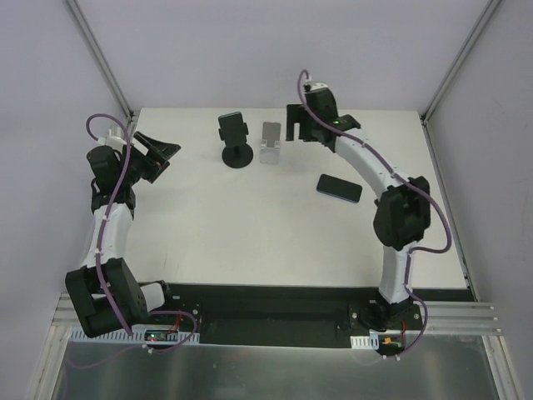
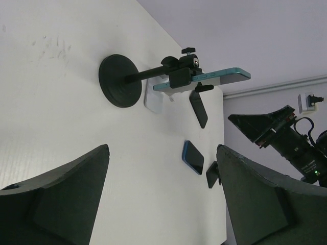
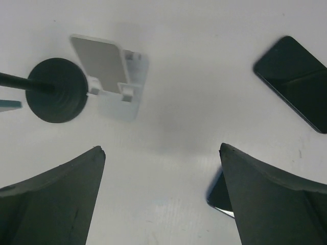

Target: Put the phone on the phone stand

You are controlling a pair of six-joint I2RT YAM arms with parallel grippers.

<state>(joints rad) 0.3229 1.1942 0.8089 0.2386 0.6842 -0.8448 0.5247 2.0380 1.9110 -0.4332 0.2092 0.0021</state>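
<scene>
The left gripper (image 2: 162,153) is wide open and holds nothing. The right gripper (image 3: 162,153) is wide open too, empty, above the table to the right of the white phone stand (image 3: 115,76).

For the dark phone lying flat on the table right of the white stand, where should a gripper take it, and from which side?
Across its two long edges near the middle, coming straight down from above. The phone lies flat on the table, so only its thin side edges offer purchase, and its short width likely fits open jaws better than its length.
</scene>
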